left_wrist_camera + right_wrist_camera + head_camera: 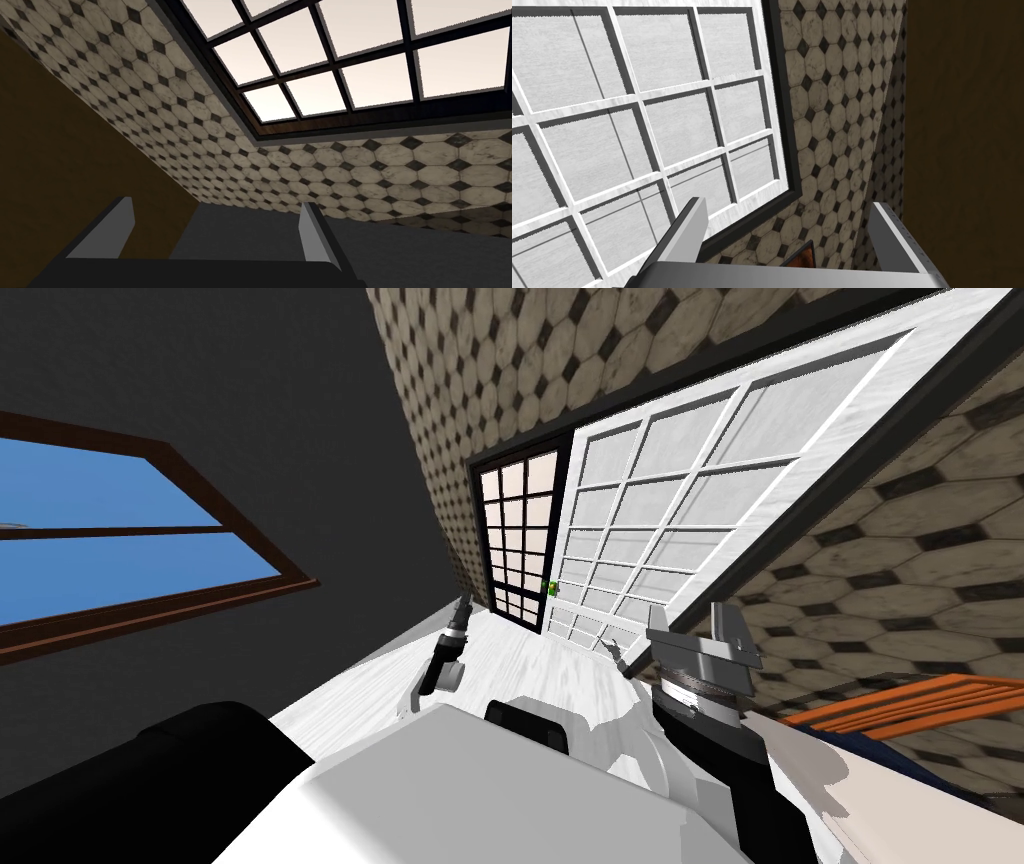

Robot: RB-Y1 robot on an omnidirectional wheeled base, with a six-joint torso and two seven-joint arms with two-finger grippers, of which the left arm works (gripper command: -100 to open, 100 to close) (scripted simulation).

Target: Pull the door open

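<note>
The white door (680,518) with a grid of grey panes stands ahead in a tiled wall. A small green handle (549,586) sits at its left edge, beside a black-framed panel (515,538) of pale panes. My left gripper (462,606) points toward that panel, short of the handle; in the left wrist view this gripper (215,227) is open and holds nothing, facing the black-framed panel (350,60). My right gripper (690,623) is raised before the door's lower right part; in its wrist view it (789,232) is open and empty, facing the white door (637,125).
A brown-framed window (120,548) is set in the dark wall on the left. An orange slatted object (900,703) lies low on the right. The tiled wall (900,538) flanks the door. Pale floor (520,653) stretches between me and the door.
</note>
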